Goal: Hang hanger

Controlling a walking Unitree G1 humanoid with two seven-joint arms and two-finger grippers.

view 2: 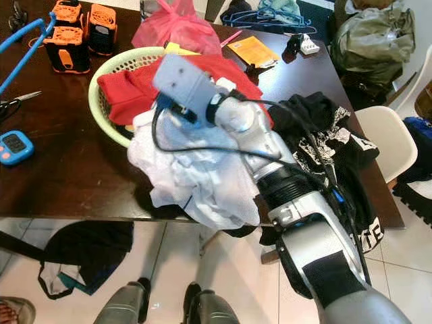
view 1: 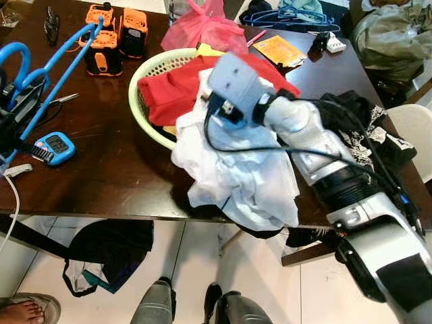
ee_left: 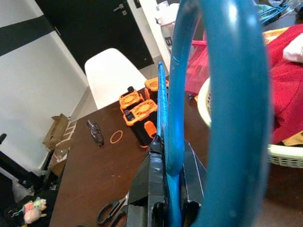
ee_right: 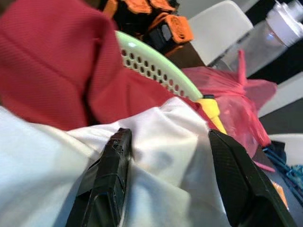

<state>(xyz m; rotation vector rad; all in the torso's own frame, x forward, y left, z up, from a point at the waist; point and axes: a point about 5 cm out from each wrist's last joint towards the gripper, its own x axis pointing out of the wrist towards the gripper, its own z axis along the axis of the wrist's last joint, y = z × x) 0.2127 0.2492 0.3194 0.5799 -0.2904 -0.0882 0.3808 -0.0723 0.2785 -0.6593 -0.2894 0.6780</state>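
The right arm reached forward over the green laundry basket (view 1: 145, 111), its right gripper (ee_right: 165, 170) spread wide with both fingers (ee_right: 111, 165) pressed onto the white garment (view 1: 236, 175) draped over the basket's near rim. Left of the basket, the left gripper (ee_left: 165, 198) clamped the blue hanger (view 1: 57, 71) above the table (view 1: 101, 169).

Bare dark wooden table (view 1: 115, 148) lies left of the pale green perforated laundry basket (view 1: 145, 115); three orange-and-black battery packs (view 1: 115, 40) crowd its far-left side
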